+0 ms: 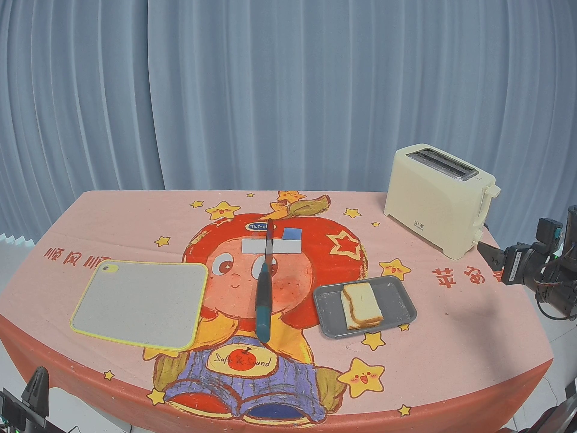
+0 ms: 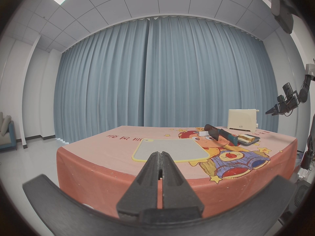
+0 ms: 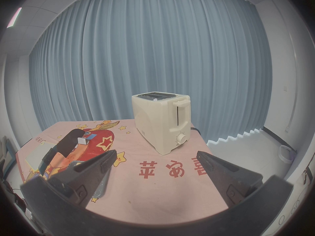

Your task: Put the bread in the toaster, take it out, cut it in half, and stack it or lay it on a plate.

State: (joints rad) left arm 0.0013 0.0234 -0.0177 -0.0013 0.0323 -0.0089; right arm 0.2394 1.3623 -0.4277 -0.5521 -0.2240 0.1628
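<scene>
Plainly, the head view has a table point(image 1: 120, 224) under a pink cloth point(image 1: 469, 332) printed with a cartoon girl, standing before a blue-grey curtain point(image 1: 270, 79). Toward the robot's left on it lies a cutting board point(image 1: 141, 302). At the middle a knife point(image 1: 263, 290) rests with its blade across a white block point(image 1: 285, 246). Just right of the knife, a grey plate point(image 1: 393, 299) carries the bread point(image 1: 362, 304), two slices overlapping. The toaster point(image 1: 439, 207) stands at the far right corner, well apart from the plate. The right gripper point(image 1: 485, 252) hangs off the table's right edge, near the toaster, and the left gripper point(image 1: 36, 389) sits off the near left corner. From the left wrist view, the left gripper's fingers are pressed together with nothing between them, low before the table's side, with a panelled ceiling point(image 2: 157, 0) overhead and pale floor point(image 2: 29, 161) beside. From the right wrist view, the right gripper's fingers are spread wide and hold nothing. The toaster stands farther off between them, its lever and dial facing the camera.
</scene>
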